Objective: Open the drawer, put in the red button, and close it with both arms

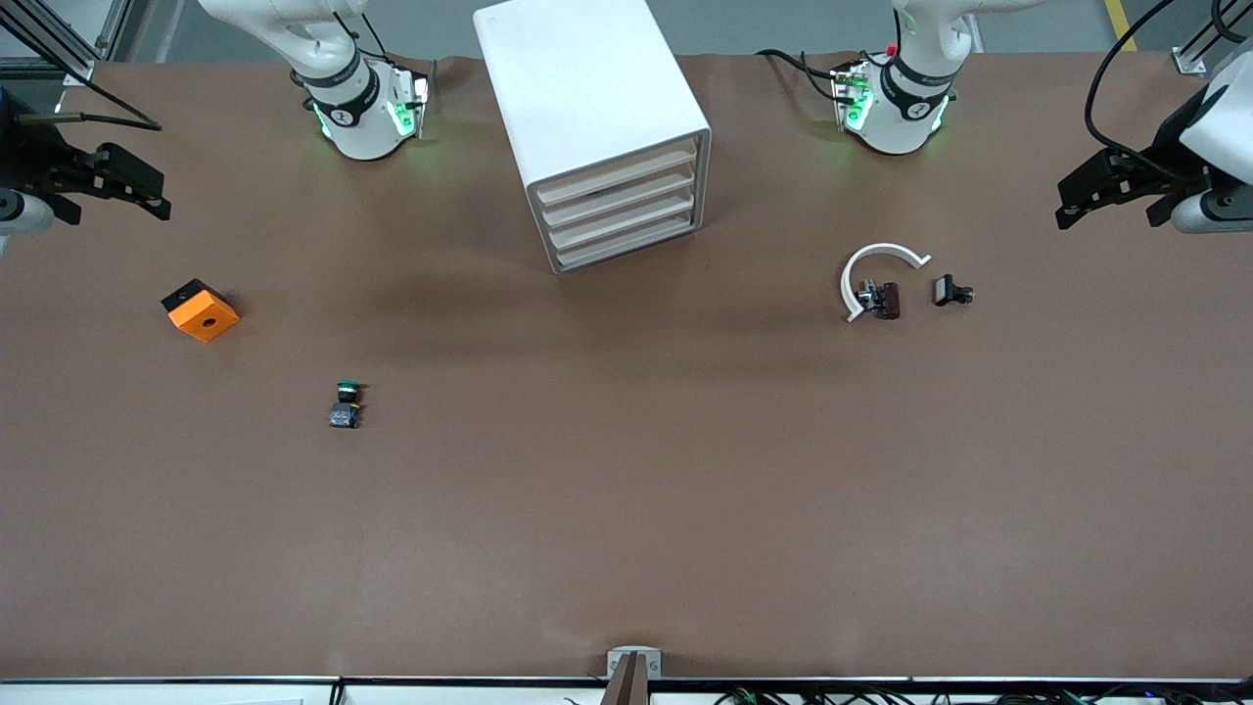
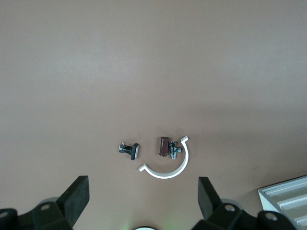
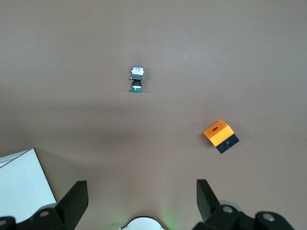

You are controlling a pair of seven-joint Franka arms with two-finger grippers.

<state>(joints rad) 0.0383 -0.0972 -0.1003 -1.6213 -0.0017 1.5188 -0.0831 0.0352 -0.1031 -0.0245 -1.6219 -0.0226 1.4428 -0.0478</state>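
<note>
The white cabinet (image 1: 597, 127) stands between the arm bases, all four drawers (image 1: 619, 211) pushed in. Both arms wait. The left gripper (image 1: 1111, 191) hangs at its own table end, fingers apart; the right gripper (image 1: 113, 181) likewise, also spread. No red-capped button shows; a green-capped switch (image 1: 345, 403) lies near an orange box (image 1: 201, 309) (black underneath). Toward the left arm's end, a white half-ring (image 1: 874, 274) curves around a small brown part (image 1: 886, 300), possibly a connector, beside a black clip (image 1: 948, 291).
</note>
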